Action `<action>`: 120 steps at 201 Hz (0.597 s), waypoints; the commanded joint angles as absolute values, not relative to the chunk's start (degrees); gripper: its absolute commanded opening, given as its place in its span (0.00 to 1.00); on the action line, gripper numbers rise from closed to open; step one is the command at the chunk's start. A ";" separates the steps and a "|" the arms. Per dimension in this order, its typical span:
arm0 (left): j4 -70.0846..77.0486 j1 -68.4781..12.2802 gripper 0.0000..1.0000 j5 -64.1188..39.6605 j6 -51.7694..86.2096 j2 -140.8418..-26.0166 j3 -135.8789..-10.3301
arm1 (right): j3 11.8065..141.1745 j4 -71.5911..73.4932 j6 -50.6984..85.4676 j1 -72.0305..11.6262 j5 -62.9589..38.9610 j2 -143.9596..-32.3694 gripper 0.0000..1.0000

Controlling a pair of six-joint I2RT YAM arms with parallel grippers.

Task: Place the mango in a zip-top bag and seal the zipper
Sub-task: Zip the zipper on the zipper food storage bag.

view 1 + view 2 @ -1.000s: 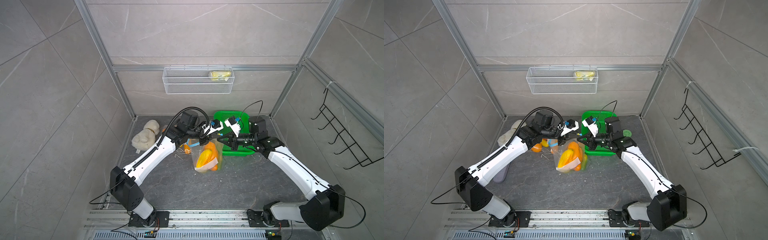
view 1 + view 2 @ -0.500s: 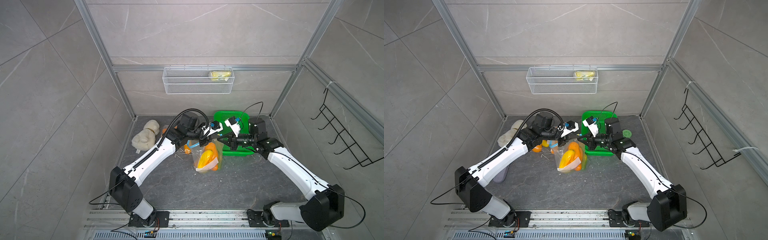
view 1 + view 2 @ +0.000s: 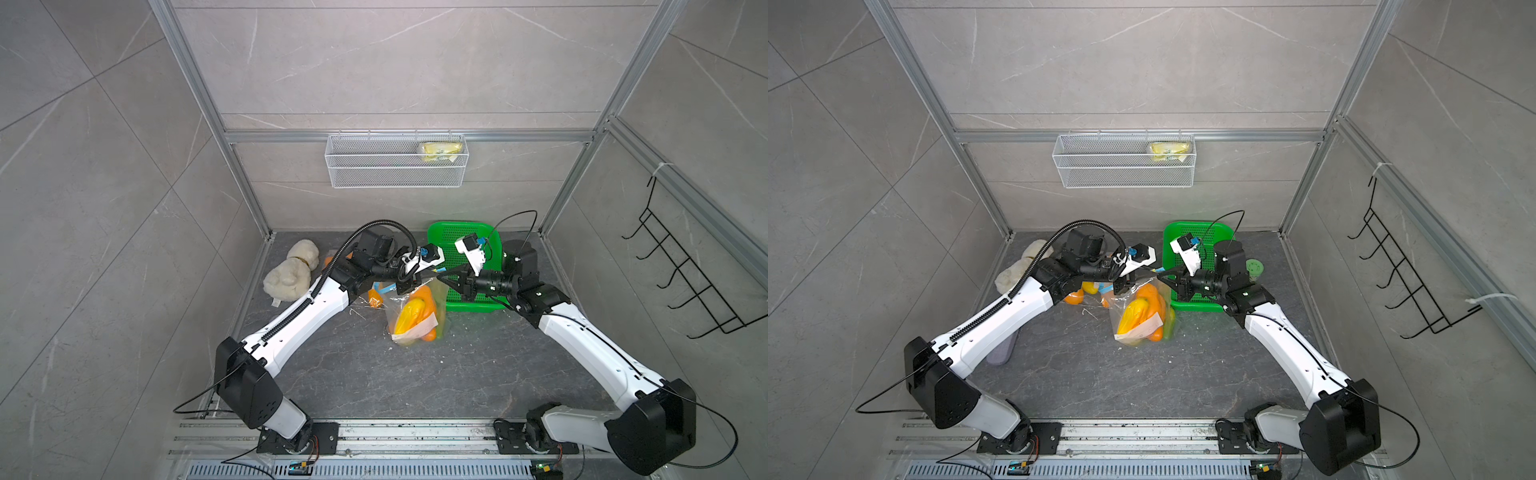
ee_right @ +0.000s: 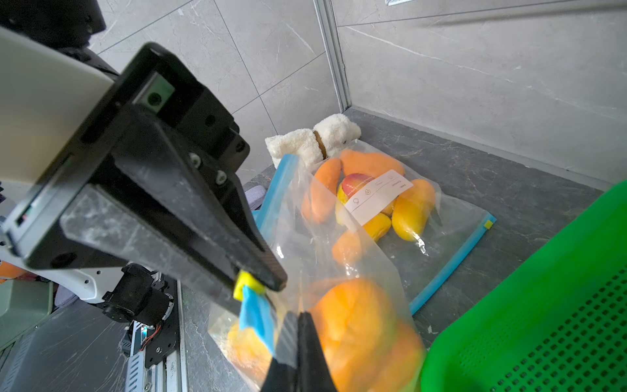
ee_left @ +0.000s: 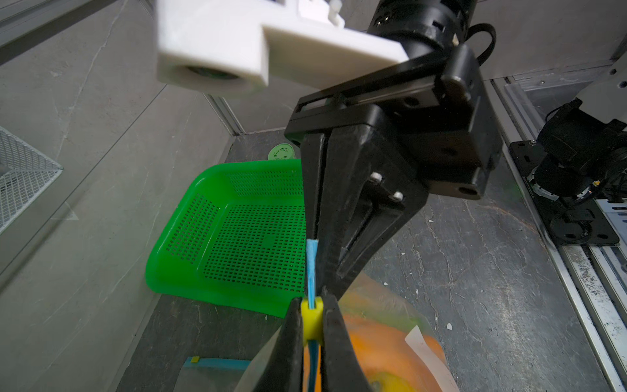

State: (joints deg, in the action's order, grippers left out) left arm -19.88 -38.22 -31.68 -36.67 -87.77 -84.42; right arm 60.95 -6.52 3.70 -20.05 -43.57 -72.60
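Left fingers [image 5: 290, 349] clamp the yellow slider [image 5: 310, 322]; right fingers [image 5: 339, 210] pinch the zipper strip [image 5: 311, 261]. Risk: the loaded bag [image 3: 415, 320] may pull the strip free.

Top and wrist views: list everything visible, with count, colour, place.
zip-top bag: one, clear, held up mid-floor
mangoes: several, orange-yellow, inside it
zipper strip: one, blue, on its mouth
slider: one, yellow, on the strip
plush toy: one, cream, back left of floor
second zip-top bag: one, clear, flat on floor by the plush toy, more mangoes inside
plastic basket: one, green, back of floor
round disc: one, green, beside plastic basket
mesh basket: one, white, back wall
packet: one, yellow, in mesh basket
hook rack: one, black, right wall
left gripper: one, black, shut on slider
right gripper: one, black, shut on zipper strip
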 commanded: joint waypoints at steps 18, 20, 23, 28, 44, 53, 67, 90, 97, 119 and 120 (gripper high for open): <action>-24.32 -35.62 0.00 -29.76 -37.34 -84.29 -84.37 | 59.90 -4.23 5.15 -16.83 -38.90 -69.99 0.00; -24.38 -35.56 0.00 -29.72 -37.35 -84.29 -84.37 | 59.87 -4.22 5.18 -16.78 -38.90 -69.90 0.00; -24.45 -35.51 0.00 -29.63 -37.31 -84.27 -84.33 | 59.86 -4.11 5.23 -16.69 -38.85 -69.89 0.00; -24.65 -35.35 0.00 -29.47 -37.28 -84.20 -84.36 | 59.77 -4.01 5.37 -16.54 -38.78 -69.83 0.00; -24.92 -34.67 0.00 -29.21 -37.28 -83.79 -84.12 | 59.34 -3.45 6.03 -16.21 -37.59 -69.61 0.00; -25.27 -34.36 0.00 -28.97 -37.29 -83.59 -84.01 | 59.24 -3.15 6.55 -16.00 -37.02 -69.62 0.00; -25.88 -33.95 0.00 -28.29 -37.43 -83.17 -83.83 | 59.15 -2.89 7.12 -15.81 -35.43 -69.71 0.00; -27.04 -33.41 0.00 -27.52 -37.59 -82.31 -83.51 | 58.80 -1.70 8.53 -15.50 -32.56 -69.63 0.00; -27.23 -33.27 0.00 -27.27 -37.60 -82.03 -83.27 | 58.72 -1.47 8.89 -15.53 -31.60 -69.62 0.00; -27.29 -32.56 0.00 -26.55 -37.56 -80.71 -82.03 | 58.65 -1.13 9.37 -15.26 -29.23 -69.43 0.00; -27.31 -32.54 0.00 -26.55 -37.55 -80.70 -82.02 | 58.63 -1.09 9.39 -15.28 -29.21 -69.39 0.00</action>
State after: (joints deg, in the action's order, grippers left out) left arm -23.79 -35.16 -29.41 -36.67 -85.54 -83.05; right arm 59.42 -3.27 7.42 -18.22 -38.20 -71.16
